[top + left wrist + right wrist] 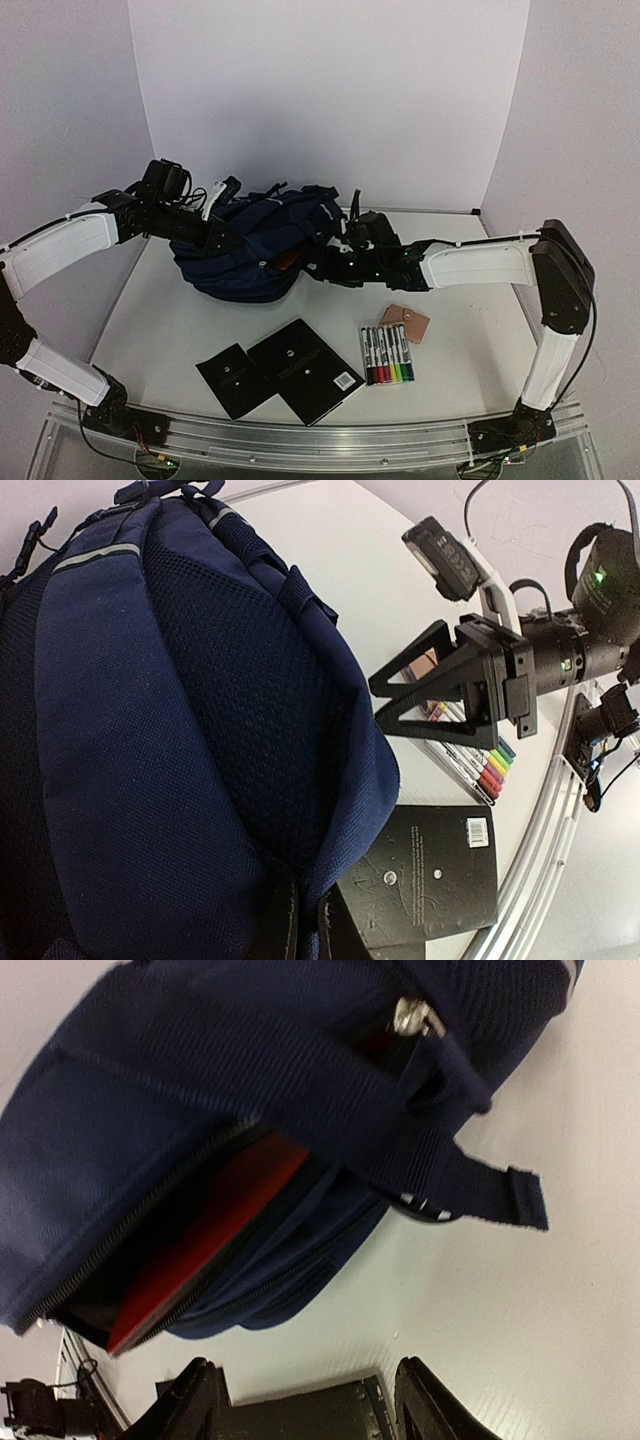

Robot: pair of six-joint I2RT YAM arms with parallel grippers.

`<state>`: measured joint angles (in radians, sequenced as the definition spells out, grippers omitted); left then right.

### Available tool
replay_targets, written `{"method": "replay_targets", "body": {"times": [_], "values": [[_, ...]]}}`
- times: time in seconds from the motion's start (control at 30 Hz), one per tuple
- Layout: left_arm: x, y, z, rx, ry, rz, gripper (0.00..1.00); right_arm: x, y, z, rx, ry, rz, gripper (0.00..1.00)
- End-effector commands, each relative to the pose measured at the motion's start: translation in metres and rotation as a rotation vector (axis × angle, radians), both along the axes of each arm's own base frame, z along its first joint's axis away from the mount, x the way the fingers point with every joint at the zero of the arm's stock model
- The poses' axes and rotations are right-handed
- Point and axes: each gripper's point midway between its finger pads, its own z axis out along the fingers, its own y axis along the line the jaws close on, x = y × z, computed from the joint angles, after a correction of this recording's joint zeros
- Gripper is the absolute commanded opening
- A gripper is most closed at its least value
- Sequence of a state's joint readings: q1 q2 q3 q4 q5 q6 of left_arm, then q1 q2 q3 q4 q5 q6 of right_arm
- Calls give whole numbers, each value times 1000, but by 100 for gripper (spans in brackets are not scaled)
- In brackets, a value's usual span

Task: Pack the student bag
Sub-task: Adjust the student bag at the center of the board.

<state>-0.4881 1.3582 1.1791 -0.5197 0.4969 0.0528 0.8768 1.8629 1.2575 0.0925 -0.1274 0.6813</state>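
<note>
The student bag (250,250), navy blue, lies on its side at the back middle of the table. My left gripper (215,236) is shut on a fold of the bag's fabric at its opening; in the left wrist view that fabric (200,730) is pinched between the fingers (272,930). A red book (210,1230) sits inside the unzipped compartment, also seen in the top view (286,262). My right gripper (310,1405) hangs just right of the bag (250,1070), open, with nothing between its fingers (195,1405).
Two black notebooks (305,368) (237,378) lie near the front. A pack of coloured markers (386,355) and a tan leather holder (405,322) lie to their right. A dark strap (480,1185) trails off the bag.
</note>
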Motion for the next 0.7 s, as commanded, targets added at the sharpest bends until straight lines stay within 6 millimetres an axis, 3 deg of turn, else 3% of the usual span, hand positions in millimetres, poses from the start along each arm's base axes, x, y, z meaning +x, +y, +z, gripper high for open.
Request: {"method": "replay_targets", "body": {"times": [0.0, 0.2, 0.5, 0.67], "values": [[3, -7, 67, -112, -146, -26, 0, 14, -1, 40, 130, -66, -58, 60], [2, -7, 68, -121, -150, -26, 0, 29, -11, 40, 146, -56, -121, 63], [0, -7, 69, -123, -145, -29, 0, 42, 7, 47, 182, -69, -97, 60], [-2, -7, 72, -132, -151, -33, 0, 50, 18, 35, 173, -59, -88, 61]]}}
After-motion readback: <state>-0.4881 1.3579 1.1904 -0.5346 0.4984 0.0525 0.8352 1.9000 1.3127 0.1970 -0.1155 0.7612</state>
